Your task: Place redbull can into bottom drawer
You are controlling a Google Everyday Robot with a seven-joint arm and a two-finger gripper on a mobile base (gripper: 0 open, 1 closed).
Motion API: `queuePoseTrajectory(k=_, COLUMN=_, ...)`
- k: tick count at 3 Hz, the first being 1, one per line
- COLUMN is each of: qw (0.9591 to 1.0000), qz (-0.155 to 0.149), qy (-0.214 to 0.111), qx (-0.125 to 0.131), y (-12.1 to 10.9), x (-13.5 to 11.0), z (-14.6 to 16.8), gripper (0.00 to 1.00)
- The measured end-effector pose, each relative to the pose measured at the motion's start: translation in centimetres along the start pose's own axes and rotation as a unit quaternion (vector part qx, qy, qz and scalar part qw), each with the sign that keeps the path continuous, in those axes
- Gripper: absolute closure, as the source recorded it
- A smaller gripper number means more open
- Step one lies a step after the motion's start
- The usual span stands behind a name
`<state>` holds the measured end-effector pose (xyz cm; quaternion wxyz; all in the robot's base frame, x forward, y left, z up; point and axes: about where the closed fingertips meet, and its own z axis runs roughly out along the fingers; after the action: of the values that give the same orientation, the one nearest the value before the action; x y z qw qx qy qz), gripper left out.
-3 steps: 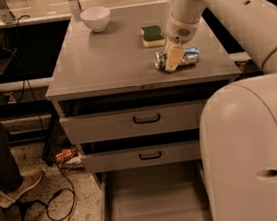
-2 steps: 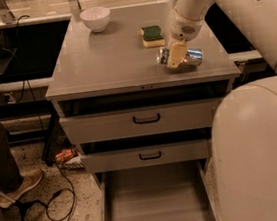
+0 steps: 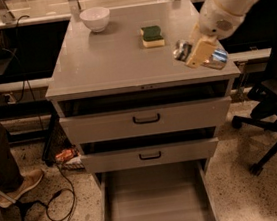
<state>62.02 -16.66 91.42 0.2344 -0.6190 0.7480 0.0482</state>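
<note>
The slim blue-and-silver metal redbull can [image 3: 217, 59] lies crosswise in the claw [image 3: 199, 53], whose tan fingers are closed on its middle, over the right front corner of the grey metal desk [image 3: 112, 60] (lifted clear of the top). One white bowl [image 3: 95, 18], one green-yellow sponge [image 3: 152, 35], three drawers. The wide grey bottom drawer [image 3: 154, 201] stands pulled out over speckled floor [image 3: 249, 189], one black chair [image 3: 269, 111] at right.

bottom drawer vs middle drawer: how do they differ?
The bottom drawer is pulled far out, tray exposed; the middle drawer is barely out. The middle drawer shows a black handle; the bottom drawer shows none. Both are grey. The gripper holds the redbull can over the right front of the cabinet top.
</note>
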Motion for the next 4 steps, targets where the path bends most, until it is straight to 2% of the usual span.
queuePoseTrajectory(k=1, qw=0.997, qz=0.044, qy=-0.025, qx=-0.058, y=6.5, x=1.3, z=0.4, gripper=1.0)
queuePoseTrajectory(k=2, qw=0.9971, qz=0.044, qy=-0.025, qx=-0.057, y=6.4, x=1.2, z=0.4, gripper=1.0)
queuePoseTrajectory(k=3, qw=0.9944, qz=0.066, qy=-0.021, qx=-0.079, y=8.1, x=2.4, z=2.7, gripper=1.0)
queuePoseTrajectory(k=4, qw=0.9815, qz=0.133, qy=-0.015, qx=-0.137, y=13.2, x=5.8, z=8.8, gripper=1.0)
